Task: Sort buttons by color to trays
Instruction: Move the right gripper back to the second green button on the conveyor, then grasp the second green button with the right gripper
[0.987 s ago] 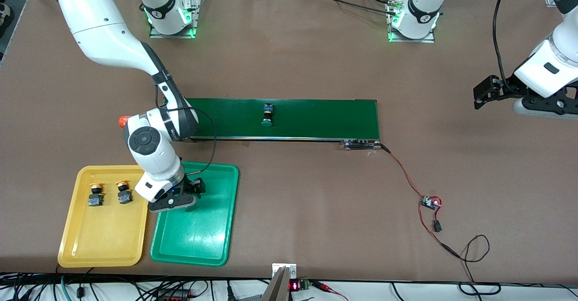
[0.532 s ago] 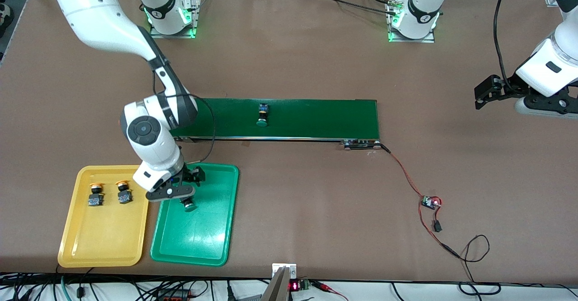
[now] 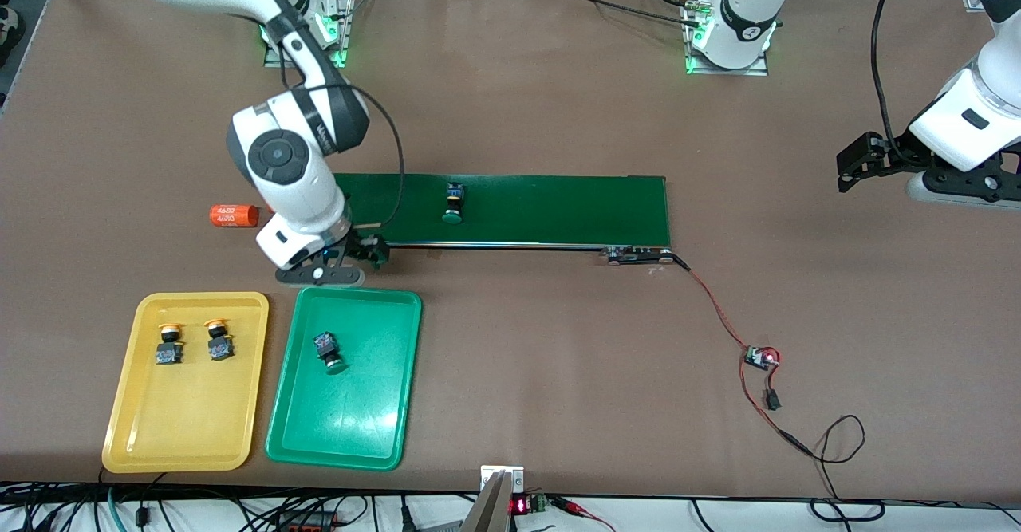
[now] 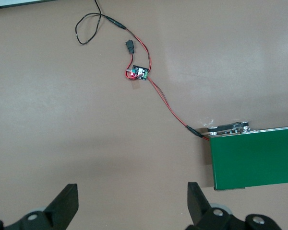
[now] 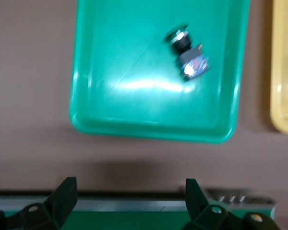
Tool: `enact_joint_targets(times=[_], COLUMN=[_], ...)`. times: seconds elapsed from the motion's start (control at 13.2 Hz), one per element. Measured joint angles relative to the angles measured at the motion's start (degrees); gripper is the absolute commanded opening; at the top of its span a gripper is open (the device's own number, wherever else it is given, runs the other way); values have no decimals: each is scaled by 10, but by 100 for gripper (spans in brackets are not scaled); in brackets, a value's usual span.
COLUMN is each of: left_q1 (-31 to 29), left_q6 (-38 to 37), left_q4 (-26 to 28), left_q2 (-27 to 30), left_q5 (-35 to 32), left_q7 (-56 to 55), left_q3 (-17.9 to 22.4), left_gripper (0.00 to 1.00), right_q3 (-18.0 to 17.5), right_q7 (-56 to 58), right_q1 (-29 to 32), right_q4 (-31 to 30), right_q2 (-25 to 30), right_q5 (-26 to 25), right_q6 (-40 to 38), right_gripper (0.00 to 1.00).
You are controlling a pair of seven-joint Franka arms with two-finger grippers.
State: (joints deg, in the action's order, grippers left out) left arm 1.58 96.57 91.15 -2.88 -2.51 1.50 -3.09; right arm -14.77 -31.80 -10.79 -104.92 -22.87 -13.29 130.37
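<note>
The yellow tray (image 3: 188, 428) holds two yellow-capped buttons (image 3: 169, 344) (image 3: 218, 340). The green tray (image 3: 351, 428) holds one green-capped button (image 3: 328, 352), which also shows in the right wrist view (image 5: 187, 50) inside the green tray (image 5: 110, 110). Another green-capped button (image 3: 453, 202) lies on the dark-green conveyor belt (image 3: 558, 209). My right gripper (image 3: 339, 270) is open and empty, over the belt's edge by the green tray; it shows in its wrist view (image 5: 129, 199). My left gripper (image 3: 865, 167) is open and empty and waits over bare table at the left arm's end; it shows in its wrist view (image 4: 132, 206).
An orange cylinder with white digits (image 3: 234, 215) lies beside the belt's end at the right arm's end. A small circuit board (image 3: 760, 356) with red and black wires runs from the belt's motor end (image 3: 638, 255) toward the front edge.
My right gripper let go of the green-capped button in the green tray, rose, and moved away from the front camera to the belt's edge. The button on the belt drifted toward the right arm's end.
</note>
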Motion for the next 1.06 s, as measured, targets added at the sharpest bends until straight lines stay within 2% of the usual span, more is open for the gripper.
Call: enact_joint_targets(times=[0.3,0.61,1.06], left_q1=[0,-1,-2], left_q6=[-1,-1,-2], left_q4=[0,0,0], left_q2=[0,0,0], left_q5=[0,0,0], left_q7=[0,0,0], left_q3=[0,2,2], left_gripper=[100,100,100], right_q3=[-35,-80,-93], right_q7=[-38,-94,-125], right_q1=[0,-2,-7], right_q4=[-54,-82,-143], right_q2=[40,47,47], right_q5=[8,8,8], right_q6=[-6,-1,71], right_gripper=[100,100,100])
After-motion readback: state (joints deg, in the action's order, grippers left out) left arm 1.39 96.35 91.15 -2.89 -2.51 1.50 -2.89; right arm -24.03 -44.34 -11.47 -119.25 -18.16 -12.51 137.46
